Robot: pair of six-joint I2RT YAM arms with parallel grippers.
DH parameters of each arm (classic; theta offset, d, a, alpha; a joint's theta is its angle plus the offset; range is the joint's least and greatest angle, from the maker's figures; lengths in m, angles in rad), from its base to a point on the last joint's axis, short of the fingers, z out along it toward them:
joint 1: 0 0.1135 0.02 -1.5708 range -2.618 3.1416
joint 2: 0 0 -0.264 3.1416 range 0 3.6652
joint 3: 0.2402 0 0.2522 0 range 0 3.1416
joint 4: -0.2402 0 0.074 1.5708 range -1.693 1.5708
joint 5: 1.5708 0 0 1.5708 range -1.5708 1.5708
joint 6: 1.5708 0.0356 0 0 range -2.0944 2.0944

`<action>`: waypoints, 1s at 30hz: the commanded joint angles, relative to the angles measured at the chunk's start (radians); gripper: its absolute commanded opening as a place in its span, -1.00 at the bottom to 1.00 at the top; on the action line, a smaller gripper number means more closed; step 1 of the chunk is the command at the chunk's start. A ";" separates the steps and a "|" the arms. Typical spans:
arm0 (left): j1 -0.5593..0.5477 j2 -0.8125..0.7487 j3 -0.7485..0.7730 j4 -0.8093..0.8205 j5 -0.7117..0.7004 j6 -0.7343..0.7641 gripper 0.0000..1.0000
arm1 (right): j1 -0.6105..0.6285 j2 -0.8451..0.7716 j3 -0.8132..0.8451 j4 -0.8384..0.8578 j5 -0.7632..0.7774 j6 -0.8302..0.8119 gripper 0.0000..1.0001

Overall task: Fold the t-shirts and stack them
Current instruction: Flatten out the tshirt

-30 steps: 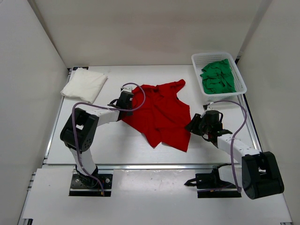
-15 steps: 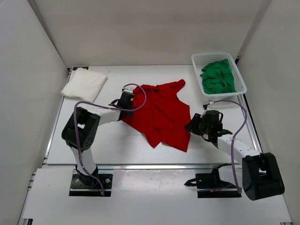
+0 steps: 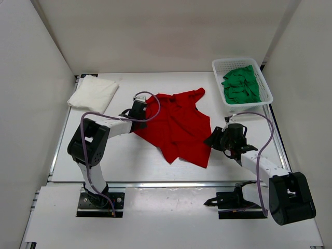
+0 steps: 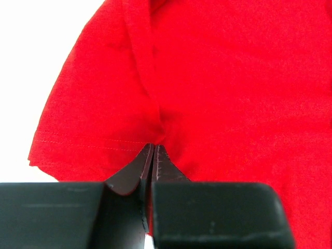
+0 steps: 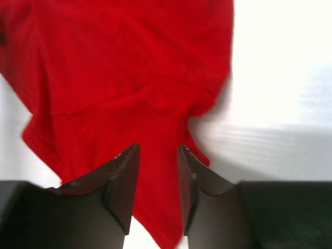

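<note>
Pinch just made: left gripper (image 4: 152,148), half-open a moment ago, now clamped on fold by sleeve hem of bright red cloth short-sleeved t-shirt (image 3: 179,127). Grasp for spreading looks secured. Opposite, right gripper (image 5: 158,155) jaws narrowly apart, straddling shirt's near-right edge, not gripping. Red shirt mid-table, wrinkled, skewed, unfolded. Of 3 shirts, white cloth t-shirt (image 3: 93,93) folded far left; crumpled green cloth t-shirt (image 3: 241,85) in white plastic mesh basket (image 3: 216,72) far right.
</note>
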 commanded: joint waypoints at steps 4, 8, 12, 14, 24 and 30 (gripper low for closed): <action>0.084 -0.149 -0.029 0.019 0.127 -0.072 -0.94 | 0.001 -0.009 -0.038 -0.027 0.068 -0.018 -0.27; 0.145 -0.239 -0.059 0.032 0.159 -0.105 -1.00 | 0.018 -0.005 -0.035 -0.047 0.116 -0.021 -0.26; 0.235 -0.322 -0.099 0.042 0.220 -0.169 -1.00 | 0.036 0.053 -0.011 -0.035 0.123 -0.023 -0.39; 0.288 -0.344 -0.121 0.045 0.253 -0.198 -1.00 | 0.013 0.107 0.015 -0.008 0.090 -0.026 -0.72; 0.535 -0.423 -0.288 0.054 0.388 -0.355 -1.00 | -0.148 0.218 0.244 0.009 0.016 0.000 -0.67; 0.561 -0.538 -0.357 0.036 0.431 -0.387 -1.00 | -0.012 0.054 0.163 -0.134 0.215 -0.024 0.04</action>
